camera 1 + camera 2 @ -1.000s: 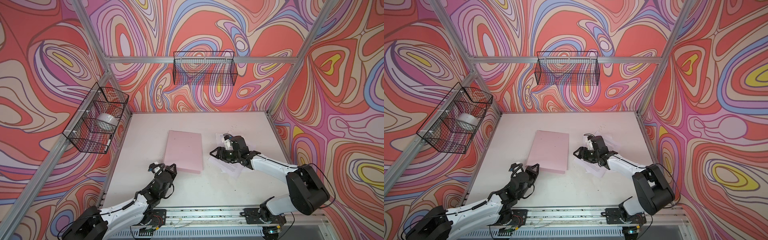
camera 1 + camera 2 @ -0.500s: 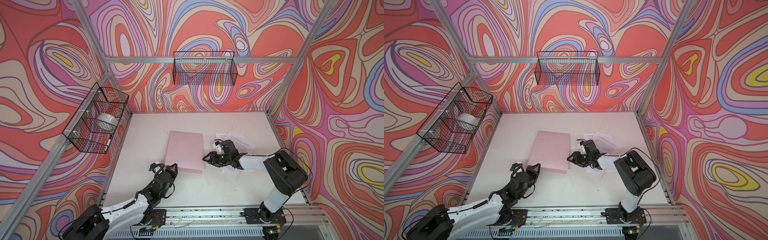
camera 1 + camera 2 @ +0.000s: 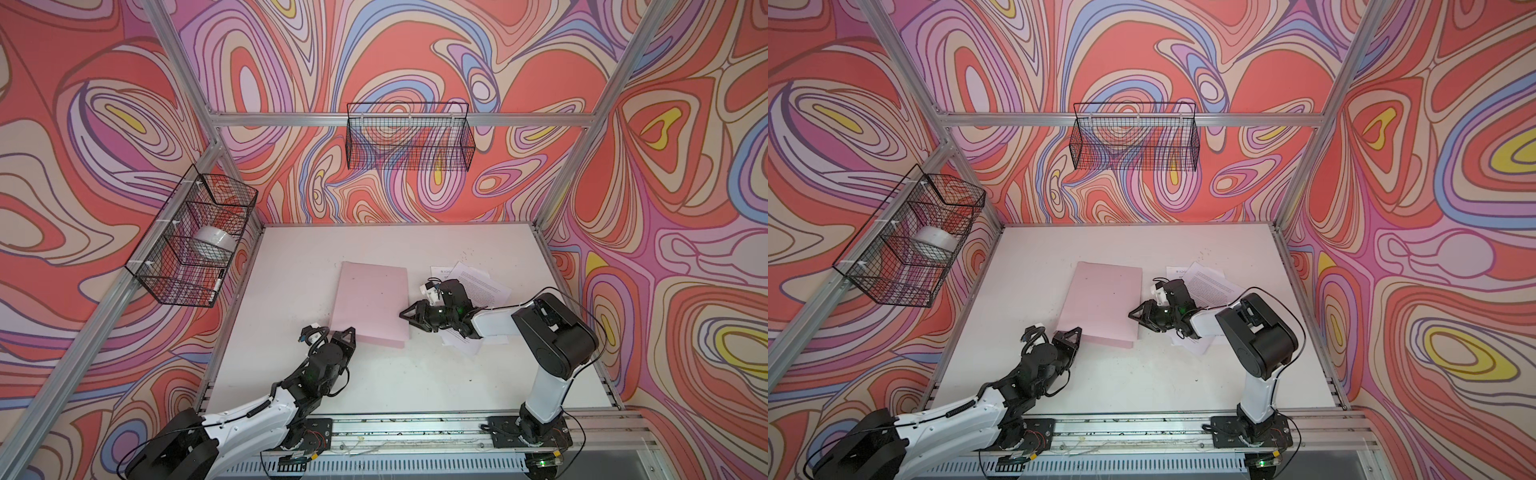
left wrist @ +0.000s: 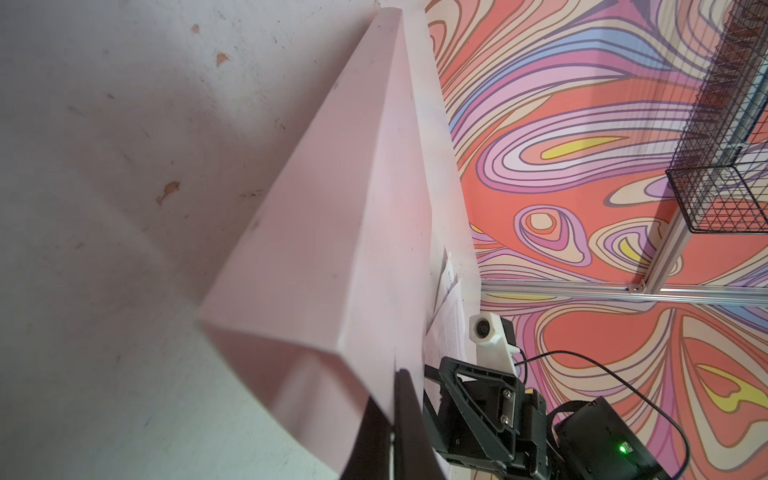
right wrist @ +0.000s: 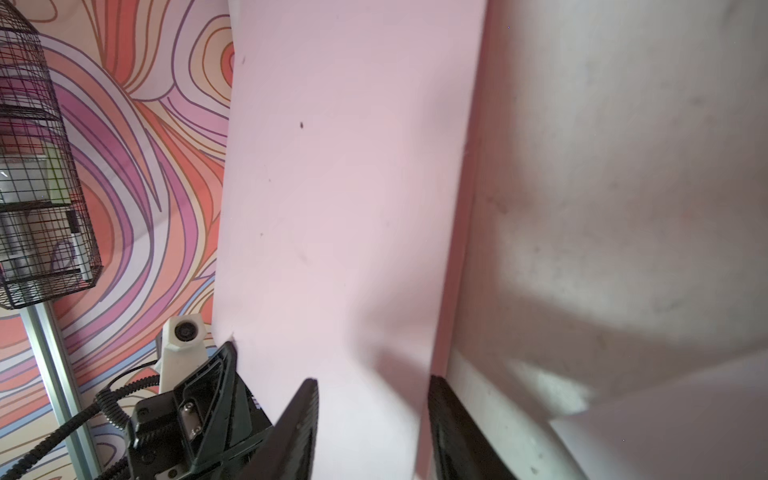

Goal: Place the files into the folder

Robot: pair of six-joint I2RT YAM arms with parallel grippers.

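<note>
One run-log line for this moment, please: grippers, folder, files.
left gripper: shut on folder near corner | right gripper: open, jaws straddling folder's right edge | files: loose on table beside folder, not inside

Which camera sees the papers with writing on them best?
Both top views: the files lie spread out beside the folder, print visible. The left wrist view catches only thin edges; the right wrist view shows mostly folder.

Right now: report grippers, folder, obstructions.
Left gripper shut on folder corner. Right gripper open, straddling folder's edge. Files loose on table beside it. Right arm overhangs them.
</note>
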